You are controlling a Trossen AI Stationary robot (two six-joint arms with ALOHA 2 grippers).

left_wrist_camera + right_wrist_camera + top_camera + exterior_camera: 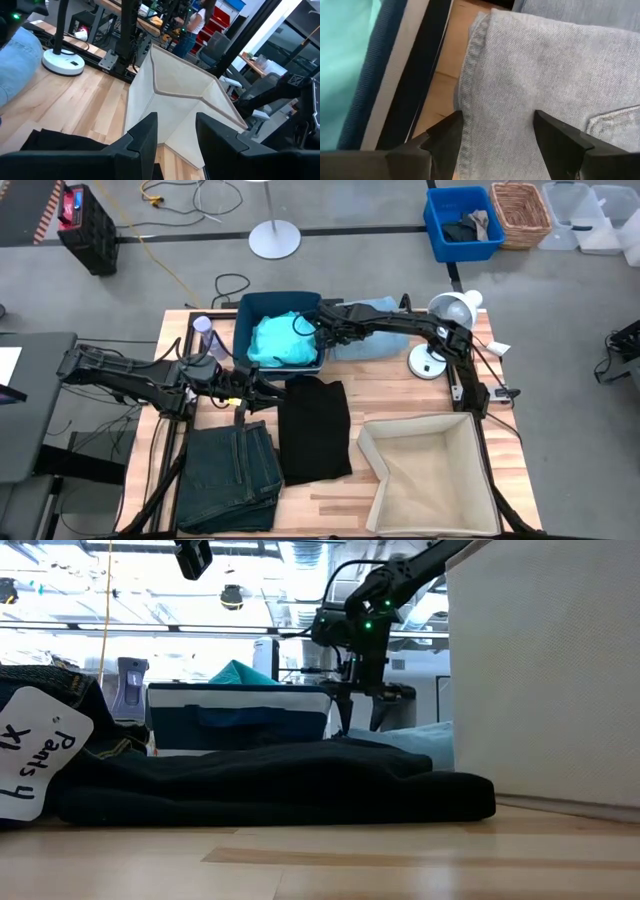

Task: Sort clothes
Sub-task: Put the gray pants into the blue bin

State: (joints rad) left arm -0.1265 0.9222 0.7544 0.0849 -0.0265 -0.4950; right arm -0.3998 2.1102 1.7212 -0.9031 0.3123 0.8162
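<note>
A teal-green top [283, 340] lies in the dark blue bin [245, 315] at the table's far middle. The light blue denim piece [372, 342] lies flat right of the bin. The black shirt [315, 428] lies spread at the middle, and the folded dark jeans [232, 475] lie at the near left. My right gripper [322, 332] is open, pointing down over the denim's left hem [470, 75] beside the bin wall; it also shows in the low view [358, 725]. My left gripper [268, 388] is open and empty, high over the black shirt's far left corner [60, 137]. My right gripper's open fingers [449, 131] point down on either side of a strip of denim next to its left hem. I cannot tell whether the fingertips touch the cloth.
The beige fabric box [430, 475] stands at the near right. A white desk lamp [440, 330] stands at the far right, and a bottle [205, 330] left of the bin. A paper tag [35, 755] lies on the jeans.
</note>
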